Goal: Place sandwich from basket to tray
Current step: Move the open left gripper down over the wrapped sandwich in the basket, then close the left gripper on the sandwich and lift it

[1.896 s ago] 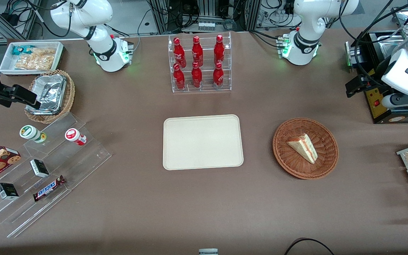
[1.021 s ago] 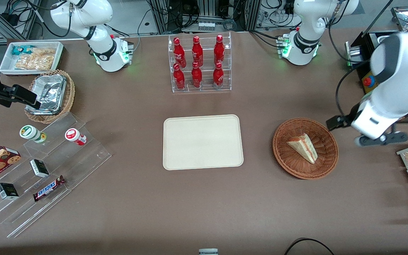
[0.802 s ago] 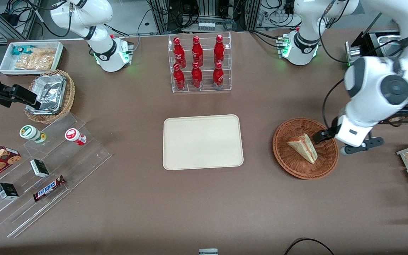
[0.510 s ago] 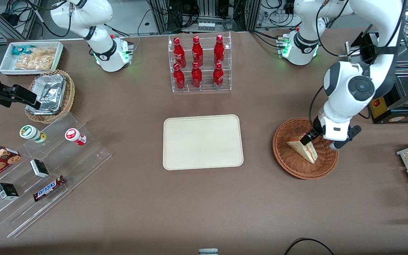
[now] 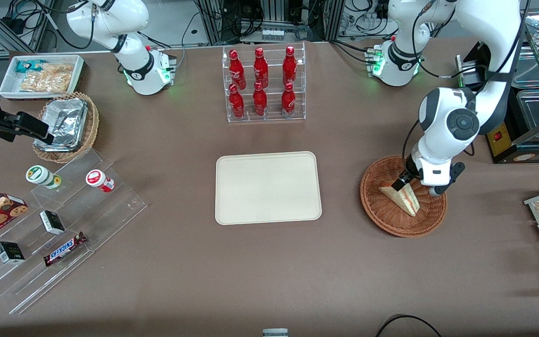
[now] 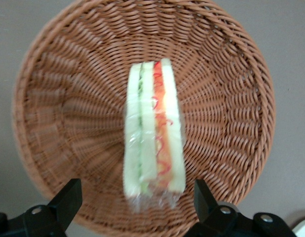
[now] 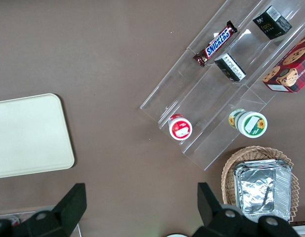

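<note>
Gripper [image 6: 137, 197] is over the basket [image 5: 384, 220], fingers spread wide, nothing held. Sandwich [image 6: 153, 129] lies in the basket's middle on its side, filling edge up, wrapped in clear film. The open fingers [image 6: 68, 195] line up across the wedge's thick end, one on each bread face, probably so closing squeezes bread, not filling. Tray [image 5: 268, 187] sits bare at the table's centre, well apart from the basket toward the parked arm's end. Next is likely descend, then close.
</note>
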Robot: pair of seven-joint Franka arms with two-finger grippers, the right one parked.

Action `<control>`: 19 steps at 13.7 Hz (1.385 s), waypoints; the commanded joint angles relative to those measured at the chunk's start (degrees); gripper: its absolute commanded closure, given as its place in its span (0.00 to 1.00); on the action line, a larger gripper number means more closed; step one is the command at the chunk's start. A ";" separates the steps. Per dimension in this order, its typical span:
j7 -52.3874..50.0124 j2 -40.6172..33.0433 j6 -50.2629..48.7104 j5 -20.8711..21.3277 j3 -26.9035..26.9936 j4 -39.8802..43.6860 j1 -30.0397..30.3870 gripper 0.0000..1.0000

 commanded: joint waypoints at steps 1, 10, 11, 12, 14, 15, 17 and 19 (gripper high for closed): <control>-1.14 4.57 6.35 -0.72 0.05 0.45 0.13 0.00; -0.18 2.22 -0.19 0.24 0.31 2.91 -0.13 0.98; -0.18 0.73 -5.62 0.33 0.31 5.00 -0.13 0.98; -0.18 -0.59 -12.81 0.33 0.31 8.77 -0.22 0.98; -0.18 -1.48 -28.36 1.03 -0.91 19.03 -1.27 0.97; -0.26 -0.79 -34.36 1.04 -2.40 24.48 -2.58 0.97; -1.14 3.59 -42.12 0.34 -3.11 35.92 -8.18 0.99; -2.62 9.12 -43.29 -1.50 -3.11 42.53 -14.61 0.99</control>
